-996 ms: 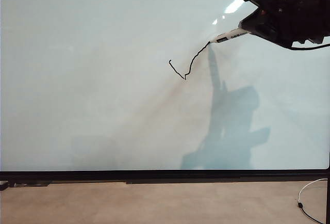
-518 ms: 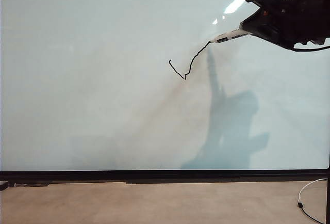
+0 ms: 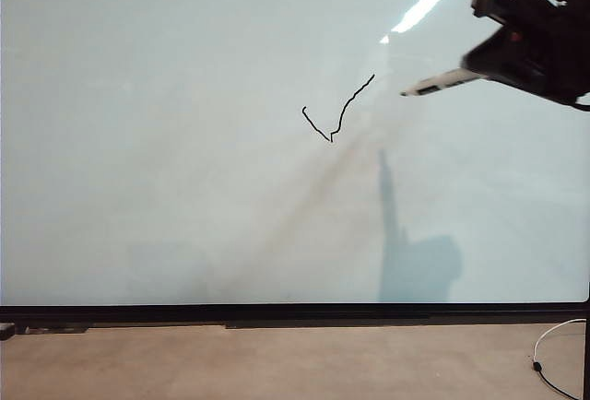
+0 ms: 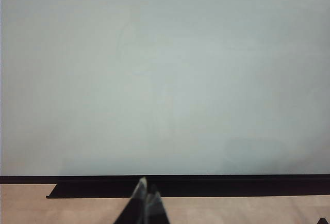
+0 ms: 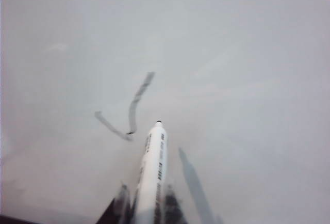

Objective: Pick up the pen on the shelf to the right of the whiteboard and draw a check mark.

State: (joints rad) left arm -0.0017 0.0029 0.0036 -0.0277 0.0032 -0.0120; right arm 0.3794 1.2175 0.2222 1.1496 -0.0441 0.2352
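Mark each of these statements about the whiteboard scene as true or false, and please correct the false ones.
1. The right hand holds the pen. True.
2. The pen tip is touching the check mark. False: in the exterior view the tip sits apart from the mark, to the right of its upper end.
3. The check mark has a short left stroke and a longer right stroke. True.
4. The left hand is holding a second pen. False: its fingers are together with nothing between them, low by the frame of the whiteboard.
5. The whiteboard carries several drawings. False: only the one check mark shows.
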